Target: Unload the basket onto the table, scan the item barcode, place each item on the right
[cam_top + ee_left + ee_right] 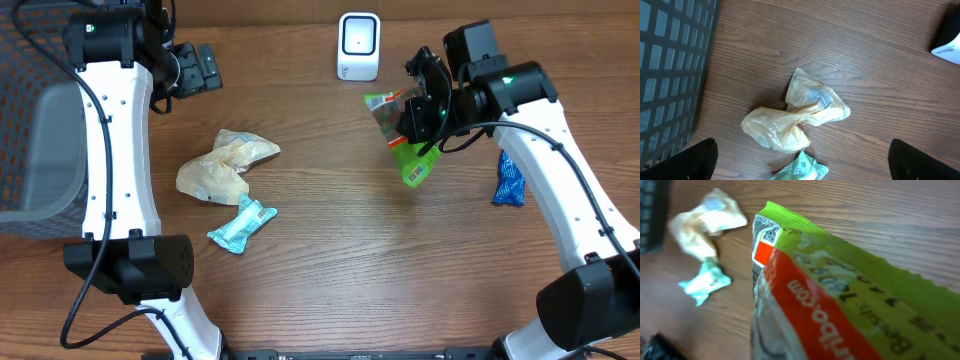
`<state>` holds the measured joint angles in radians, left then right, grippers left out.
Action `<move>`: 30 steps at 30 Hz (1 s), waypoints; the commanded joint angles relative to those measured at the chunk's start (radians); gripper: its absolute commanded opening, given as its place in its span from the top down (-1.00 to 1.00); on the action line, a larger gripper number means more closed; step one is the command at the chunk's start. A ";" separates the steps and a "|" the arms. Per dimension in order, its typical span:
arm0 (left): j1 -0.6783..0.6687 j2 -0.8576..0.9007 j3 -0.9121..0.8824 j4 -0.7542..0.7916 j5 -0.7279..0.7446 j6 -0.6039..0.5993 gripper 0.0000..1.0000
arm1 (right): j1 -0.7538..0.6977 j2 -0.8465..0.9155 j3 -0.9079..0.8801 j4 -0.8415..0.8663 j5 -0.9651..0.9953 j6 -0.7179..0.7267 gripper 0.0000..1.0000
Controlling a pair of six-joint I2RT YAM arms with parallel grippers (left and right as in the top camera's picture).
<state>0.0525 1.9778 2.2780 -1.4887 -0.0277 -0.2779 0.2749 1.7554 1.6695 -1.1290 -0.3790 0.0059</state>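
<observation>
My right gripper (420,112) is shut on a green snack bag with an orange band (406,142) and holds it in the air just right of and below the white barcode scanner (358,46). That bag (840,290) covers the centre and lower right of the right wrist view and hides the fingers. A printed code patch (766,234) shows near its top corner. My left gripper (205,68) hangs open at the back left with nothing in it. In the left wrist view its dark fingertips (702,156) frame the table below.
A crumpled yellow bag (225,165) (795,117) and a teal packet (242,224) (802,171) lie left of centre. Under the right arm lies a blue packet (510,180). A dark mesh basket (35,130) (670,65) stands at the left edge.
</observation>
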 commanded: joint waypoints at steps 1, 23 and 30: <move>-0.009 -0.003 -0.005 0.002 -0.005 0.009 -1.00 | 0.002 -0.009 -0.021 0.015 0.106 0.072 0.92; -0.009 -0.003 -0.005 0.002 -0.005 0.009 -1.00 | 0.211 0.117 -0.038 0.013 0.727 0.230 0.92; -0.009 -0.003 -0.005 0.002 -0.005 0.009 -1.00 | 0.333 0.203 -0.038 0.047 1.014 0.343 0.92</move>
<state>0.0521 1.9778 2.2780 -1.4887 -0.0277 -0.2779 0.5556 1.9358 1.6287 -1.0988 0.4477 0.2764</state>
